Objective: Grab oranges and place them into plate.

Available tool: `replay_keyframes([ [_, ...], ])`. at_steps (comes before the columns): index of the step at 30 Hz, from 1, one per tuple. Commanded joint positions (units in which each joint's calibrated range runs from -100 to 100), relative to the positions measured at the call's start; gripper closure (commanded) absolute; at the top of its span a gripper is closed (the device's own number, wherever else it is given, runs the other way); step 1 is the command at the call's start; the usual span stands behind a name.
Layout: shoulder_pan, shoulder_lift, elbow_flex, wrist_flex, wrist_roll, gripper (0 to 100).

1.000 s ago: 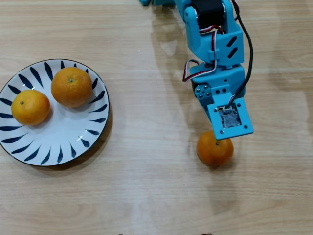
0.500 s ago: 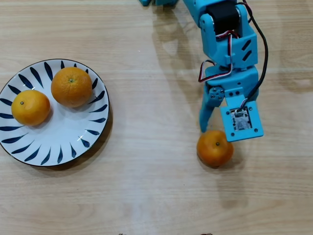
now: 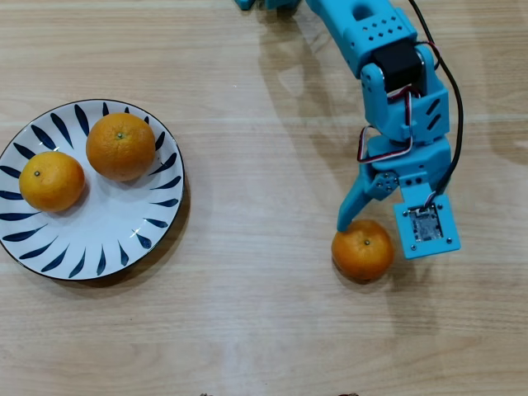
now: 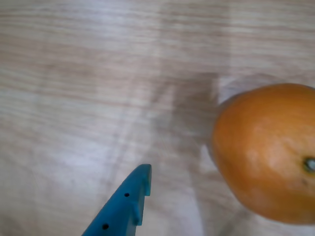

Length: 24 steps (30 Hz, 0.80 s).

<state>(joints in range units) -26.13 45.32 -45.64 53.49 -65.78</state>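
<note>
Overhead, the gripper (image 3: 381,233) is hovering spread wide around the lone orange (image 3: 362,252), gripping nothing.

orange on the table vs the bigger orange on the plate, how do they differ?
The table orange lies on bare wood; the bigger plate orange sits on the plate.
The table orange has the open gripper around it, one finger at its edge; the plate orange is far from the arm.
The plate orange looks slightly larger.
Both are round, orange and dimpled, stem dot facing up.
</note>
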Motion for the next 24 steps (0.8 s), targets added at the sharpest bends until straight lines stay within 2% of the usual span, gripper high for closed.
replay_keyframes([
  [1,0.6,0.7,-0.9,-5.3,1.5,57],
  [5,1.2,2.6,-0.9,-5.7,2.0,57],
  [19,6.1,3.1,0.0,-5.7,8.6,57],
  [24,6.5,3.9,0.1,-5.8,8.6,57],
])
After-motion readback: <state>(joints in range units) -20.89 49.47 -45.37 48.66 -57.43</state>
